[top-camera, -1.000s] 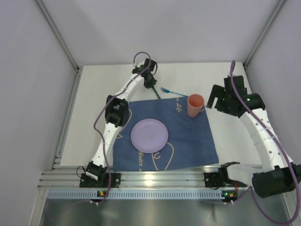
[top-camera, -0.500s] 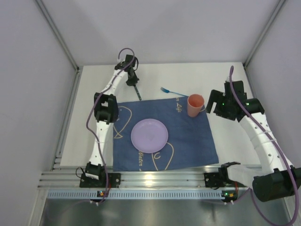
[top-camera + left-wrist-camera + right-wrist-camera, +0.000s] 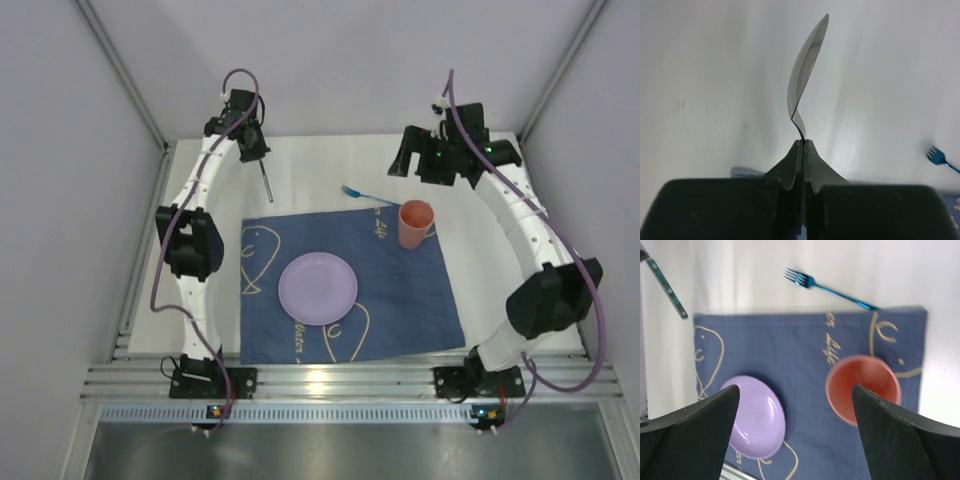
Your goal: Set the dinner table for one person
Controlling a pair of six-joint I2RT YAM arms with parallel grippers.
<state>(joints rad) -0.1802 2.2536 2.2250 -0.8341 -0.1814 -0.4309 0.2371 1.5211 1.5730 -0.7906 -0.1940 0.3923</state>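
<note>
Left gripper (image 3: pixel 804 148) pinched the spoon (image 3: pixel 807 65) tight, clear above the far-left table (image 3: pixel 320 160), I judged for laying beside the plate (image 3: pixel 318 288); right gripper (image 3: pixel 795 432) hung wide open, facing the fork (image 3: pixel 830 290).

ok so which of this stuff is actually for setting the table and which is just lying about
For the job:
table
cloth
plate
cup
fork
utensil, pinched in the shut left jaws

Just lying about:
nothing loose that I can see
only the rail and side walls, which are fixtures
</note>
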